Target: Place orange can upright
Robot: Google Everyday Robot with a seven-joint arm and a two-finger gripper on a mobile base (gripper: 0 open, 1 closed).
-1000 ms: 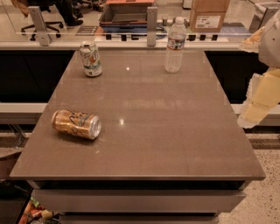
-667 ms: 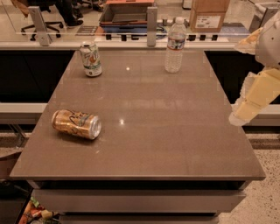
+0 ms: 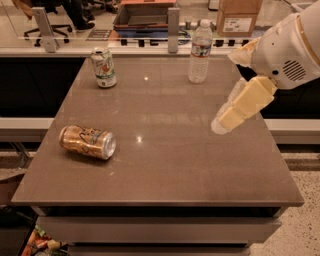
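The orange can (image 3: 87, 142) lies on its side near the front left of the brown table (image 3: 170, 165), its silver end facing right. It has an orange-gold body with dark swirly markings. My gripper (image 3: 222, 122) hangs from the white arm (image 3: 287, 47) over the right side of the table, pointing down and to the left. It is far to the right of the can and holds nothing that I can see.
A white-and-green can (image 3: 104, 67) stands upright at the back left of the table. A clear water bottle (image 3: 200, 51) stands at the back centre-right. Behind the table run a glass partition, a cardboard box (image 3: 239, 15) and office chairs.
My arm has swung in from the right edge, leftward over the table's right side. The cans and the bottle have not moved.
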